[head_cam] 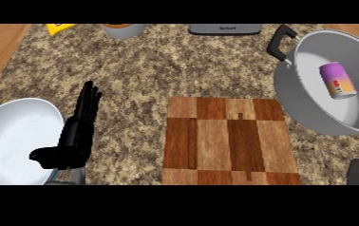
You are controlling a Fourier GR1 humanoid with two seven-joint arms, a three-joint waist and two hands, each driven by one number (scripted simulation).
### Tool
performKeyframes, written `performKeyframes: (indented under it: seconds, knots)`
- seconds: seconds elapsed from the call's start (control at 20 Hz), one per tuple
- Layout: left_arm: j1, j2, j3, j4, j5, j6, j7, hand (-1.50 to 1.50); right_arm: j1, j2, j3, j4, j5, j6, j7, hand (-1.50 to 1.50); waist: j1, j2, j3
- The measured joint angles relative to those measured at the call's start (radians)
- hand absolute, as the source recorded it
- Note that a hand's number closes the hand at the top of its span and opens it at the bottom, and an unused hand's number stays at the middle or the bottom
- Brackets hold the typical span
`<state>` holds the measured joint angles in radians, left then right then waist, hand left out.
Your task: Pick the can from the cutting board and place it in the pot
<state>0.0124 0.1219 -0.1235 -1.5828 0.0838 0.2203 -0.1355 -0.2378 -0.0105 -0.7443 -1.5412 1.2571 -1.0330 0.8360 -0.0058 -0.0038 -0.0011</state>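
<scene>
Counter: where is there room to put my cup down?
The cutting board is bare. Bare counter lies between the left hand and the board. The right side is crowded: the pot holds the can.

Left hand (73, 135) open at lower left, fingers (88, 99) straight, pointing up; right hand barely visible at lower-right edge

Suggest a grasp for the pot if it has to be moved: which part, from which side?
Take the black handle at the far-left rim of the pot. It sticks out clear of the grey wall, so fingers could wrap it from above, coming from the cutting board side. The can lies tilted inside, so avoid tipping. The left robot hand rests open nearby; the right barely shows.
</scene>
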Motion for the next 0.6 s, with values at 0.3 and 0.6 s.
performKeyframes:
  seconds: [0.3,0.6]
  knots:
    - [-0.008,-0.005,0.015,0.007,-0.005,-0.015,0.0,0.0,0.183,0.009,0.093,-0.123,-0.014,-0.023,0.062,-1.5,0.002,0.002,0.0]
    - [-0.009,-0.004,0.02,-0.012,-0.01,-0.018,0.023,0.0,0.309,0.011,0.135,-0.233,0.036,-0.063,0.169,-1.5,0.002,0.002,0.001]
